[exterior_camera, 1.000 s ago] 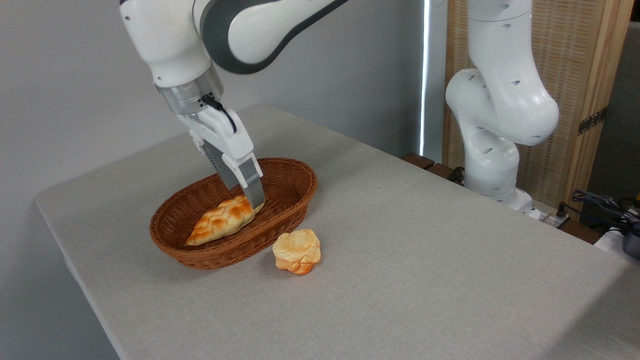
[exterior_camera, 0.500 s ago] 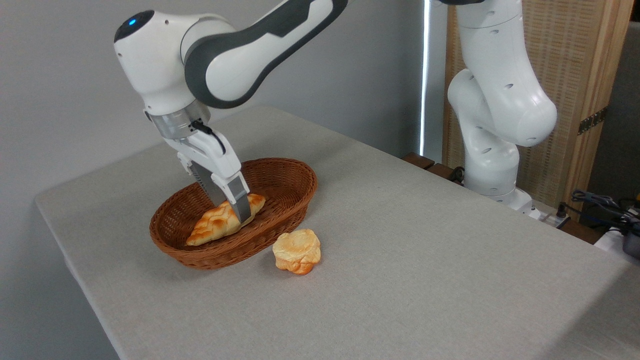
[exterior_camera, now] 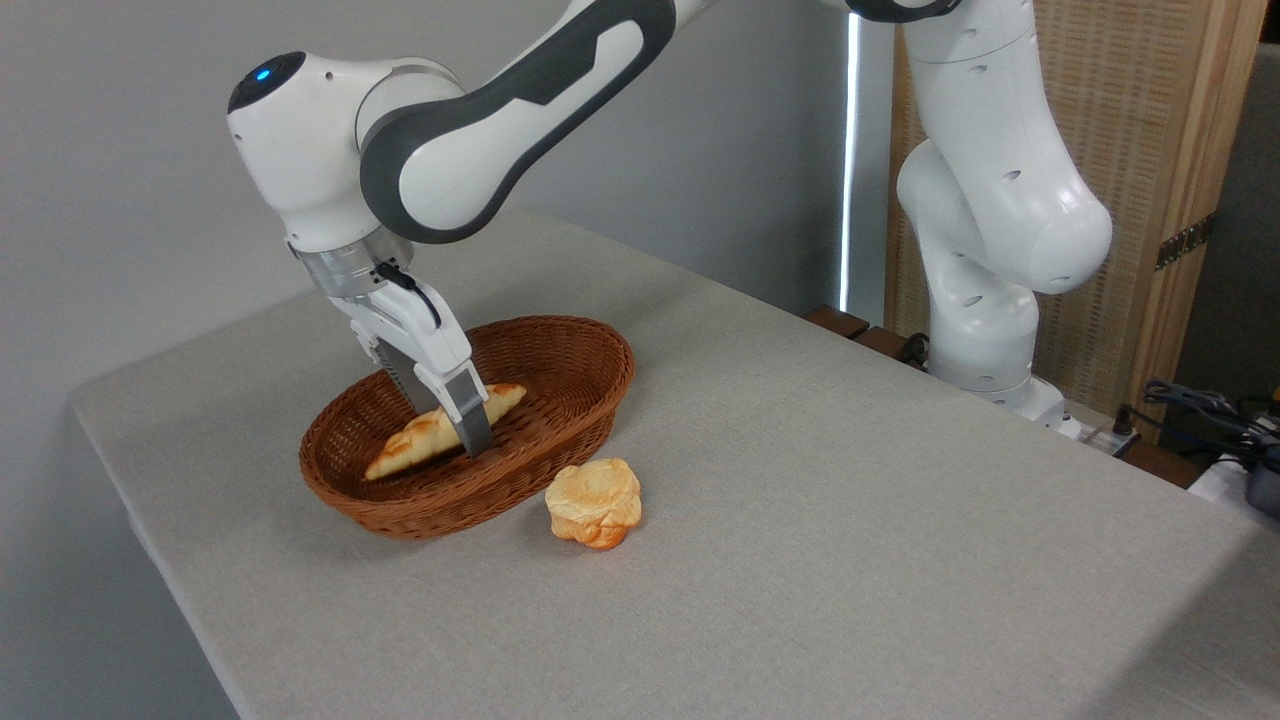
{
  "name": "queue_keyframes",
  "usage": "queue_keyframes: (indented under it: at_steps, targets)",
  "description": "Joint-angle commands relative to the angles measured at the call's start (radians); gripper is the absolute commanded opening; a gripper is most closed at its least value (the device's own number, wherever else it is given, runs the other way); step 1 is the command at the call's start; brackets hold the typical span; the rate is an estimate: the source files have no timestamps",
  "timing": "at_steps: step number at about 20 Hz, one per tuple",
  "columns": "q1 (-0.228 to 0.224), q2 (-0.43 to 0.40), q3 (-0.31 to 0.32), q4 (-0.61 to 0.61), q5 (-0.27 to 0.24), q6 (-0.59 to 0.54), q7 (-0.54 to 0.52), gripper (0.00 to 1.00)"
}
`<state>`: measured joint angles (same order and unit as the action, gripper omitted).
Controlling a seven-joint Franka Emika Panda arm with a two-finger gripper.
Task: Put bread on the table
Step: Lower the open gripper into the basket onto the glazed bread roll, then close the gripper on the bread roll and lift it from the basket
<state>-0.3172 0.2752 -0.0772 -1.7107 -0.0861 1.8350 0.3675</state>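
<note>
Golden bread between gripper fingers

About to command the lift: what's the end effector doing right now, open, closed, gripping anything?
End effector: down in the basket, fingers straddling the middle of the bread; whether they are clamped on it cannot be told.

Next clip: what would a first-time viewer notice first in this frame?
The white arm reaching down from the upper left, its gripper lowered into the brown wicker basket with the jaws set across the braided bread lying inside; whether they pinch it cannot be told. Next, the small round bun sits alone on the grey table just right of the basket's front.
</note>
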Motion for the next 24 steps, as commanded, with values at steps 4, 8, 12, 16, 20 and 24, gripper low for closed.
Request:
queue_keyframes:
  at_steps: [4,8,12,16,20,24]
  targets:
    - [-0.022,0.018,0.002,-0.001,-0.004,0.020,-0.019,1.00]
    - [-0.022,0.015,0.002,0.000,0.002,0.020,-0.012,0.60]
    - [-0.022,0.015,0.004,0.002,0.002,0.020,-0.009,0.27]
    - [-0.022,0.015,0.004,0.002,0.002,0.020,-0.007,0.28]
    - [-0.022,0.013,0.004,0.002,0.002,0.020,-0.007,0.29]
    - [-0.022,0.009,0.005,0.005,0.002,0.013,-0.007,0.32]
